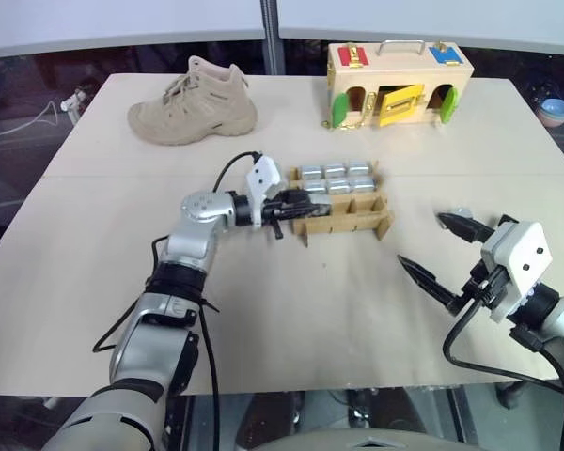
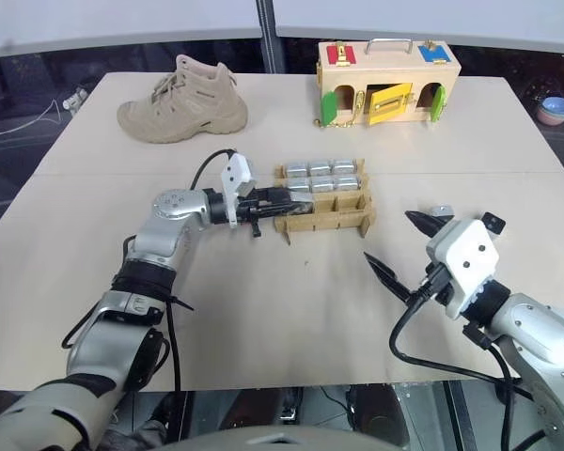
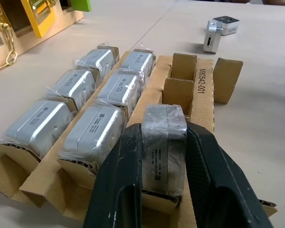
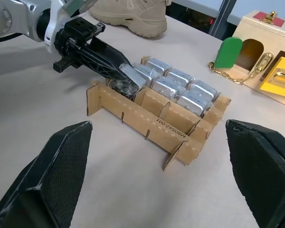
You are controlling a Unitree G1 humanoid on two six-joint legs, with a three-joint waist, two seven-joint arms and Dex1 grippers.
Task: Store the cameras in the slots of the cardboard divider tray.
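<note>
Camera clamped between the two black fingers of the left pincer, wrapped in clear film, sitting at the near-row end slot of the cardboard divider tray, partly down between the strips. Just beyond the fingertips, six more wrapped cameras filling the two far rows, three to a row, lying snug in their slots. Further along the same near row from the held camera, two slots showing bare cardboard. Past the far end of the tray from the left pincer, two loose cameras lying on the tabletop, apart from the tray.

Right pincer spread wide, fingers well apart and gripping nothing, hovering over the tabletop on the tray's near right side, clear of the cardboard. One of the loose cameras close by its far fingertip.

Well beyond the left pincer, toward the far edge of the tabletop, a tan shoe to the left and a pale wooden box with coloured doors, latches and a brass chain to the right, both well apart from the tray.
</note>
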